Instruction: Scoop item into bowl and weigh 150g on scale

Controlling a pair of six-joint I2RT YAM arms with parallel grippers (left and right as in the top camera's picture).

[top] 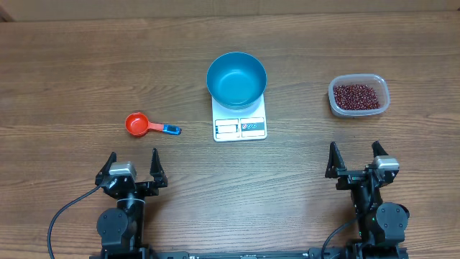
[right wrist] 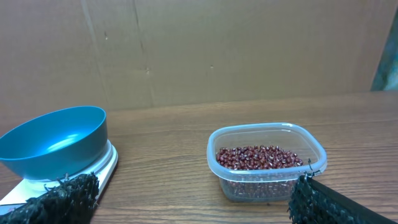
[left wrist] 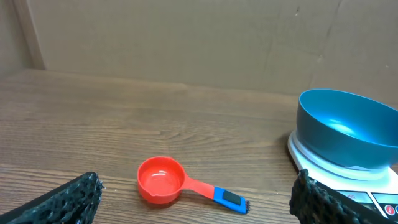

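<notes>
Spreading fully, left gripper [top: 133, 155] and right gripper [top: 353, 147] stand empty.

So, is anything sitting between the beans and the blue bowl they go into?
Nothing visible does. Only bare table separates the beans in their clear tub from the bowl on the scale.

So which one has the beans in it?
The clear plastic tub on the right holds the red-brown beans. The blue bowl on the scale and the little red scoop are both empty.
</notes>
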